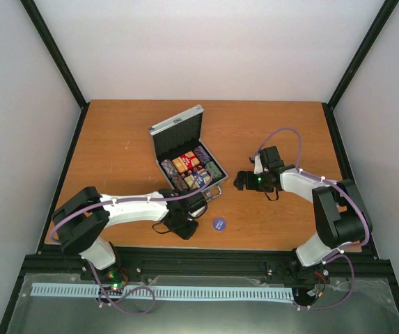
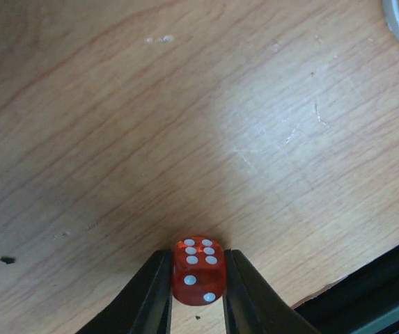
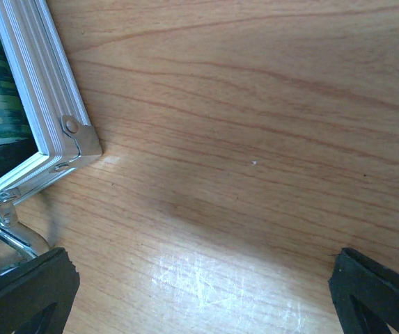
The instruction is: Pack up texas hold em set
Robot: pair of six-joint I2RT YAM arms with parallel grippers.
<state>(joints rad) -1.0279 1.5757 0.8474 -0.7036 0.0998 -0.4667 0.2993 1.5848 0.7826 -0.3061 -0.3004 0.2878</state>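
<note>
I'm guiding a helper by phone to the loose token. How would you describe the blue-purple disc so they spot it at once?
Near the middle of the orange-brown table stands an open silver case. Just in front of its near corner, towards the arms' bases, the blue-purple disc lies on bare wood. It is the only flat round piece outside the case.
</note>
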